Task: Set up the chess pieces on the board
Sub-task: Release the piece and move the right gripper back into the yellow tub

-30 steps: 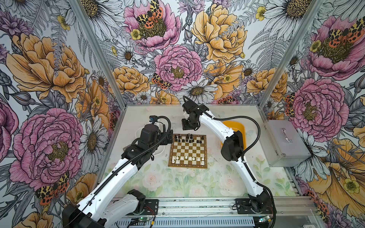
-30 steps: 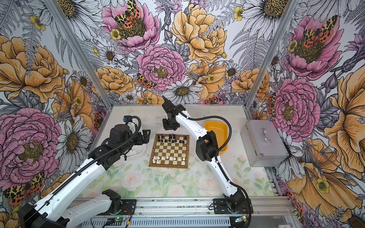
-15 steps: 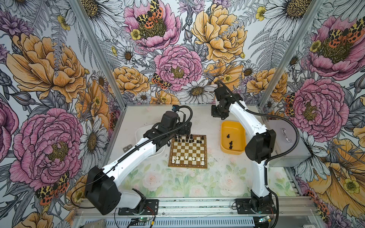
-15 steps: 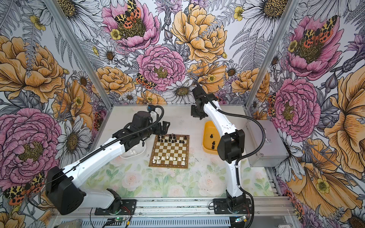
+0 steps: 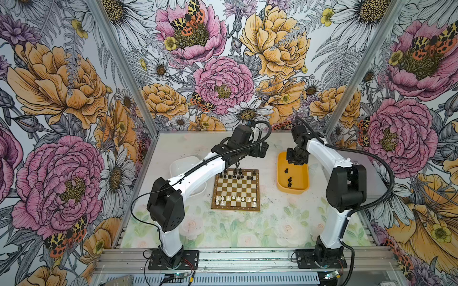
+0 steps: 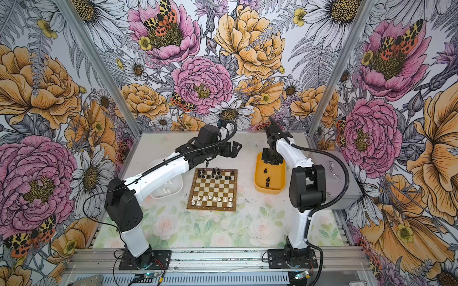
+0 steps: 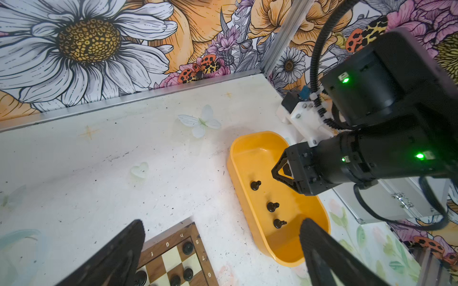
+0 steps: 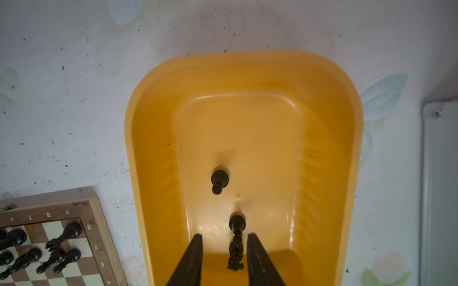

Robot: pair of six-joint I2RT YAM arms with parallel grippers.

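1. The board (image 5: 236,188) lies at the middle of the desk (image 5: 247,230). Black chess pieces (image 5: 235,174) crowd its two far rows and white chess pieces (image 5: 235,198) line its near row, both with gaps. The set-up is judged partly done.
2. The yellow tray (image 8: 322,148) sits just beside the board, toward the desk's right edge. Three black pieces (image 7: 272,206) rest in a line on its floor, apart from each other. They are upright.
3. The white tray (image 5: 183,164) sits toward the desk's left edge, partly under the left arm. A few white pieces (image 6: 165,190) lie inside.
4. The right gripper (image 8: 224,235) hangs over the yellow tray's far end with jaws partly apart, grasping nothing. One black piece shows in the gap, touching neither finger.
5. The left gripper (image 7: 222,222) is released, its jaws spread wide and empty, above the desk by the board's far right corner.
6. Handling, as a judgement: each piece is light, rigid, smooth plastic and far smaller than a gripper, so it is apt to slip, roll or topple. The best hold is across the narrow neck below the head, from straight above, closing gently. Pieces on the board stand close together and are easily knocked.
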